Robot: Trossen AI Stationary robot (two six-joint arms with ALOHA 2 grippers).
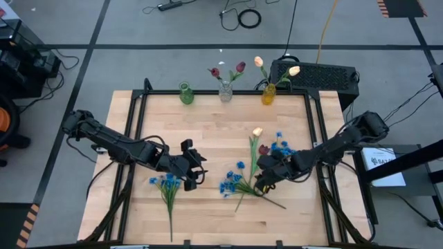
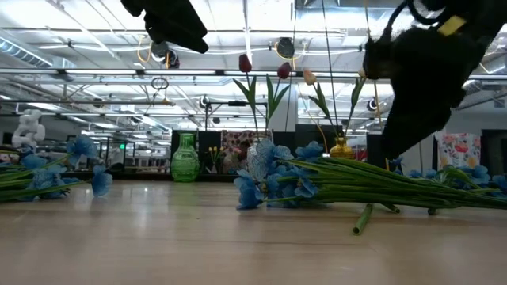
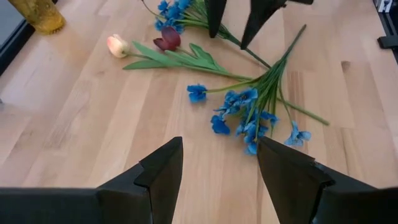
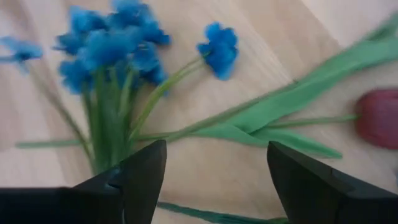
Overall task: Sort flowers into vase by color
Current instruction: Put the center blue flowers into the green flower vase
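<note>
Right gripper [image 1: 261, 181] low over flower pile at table's right-centre, fingers spread, nothing between them. Blue bunch [image 1: 232, 181], red tulip [image 1: 264, 149], cream tulip [image 1: 257, 131] lie on wood beneath and beside it. Left gripper [image 1: 192, 171] hovers mid-table, fingers parted, empty, just beside separate blue bunch [image 1: 166, 182]. Red tulips stand in clear vase [image 1: 225, 92], cream tulips in yellow vase [image 1: 268, 95], green vase [image 1: 185, 93] beside them at far edge.

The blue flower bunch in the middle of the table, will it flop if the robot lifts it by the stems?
Probably a little. The blue flower bunch has thin, long stems, so the blossom end may droop. It looks light. Its stems cross the tulip stems, so those might drag along.
</note>
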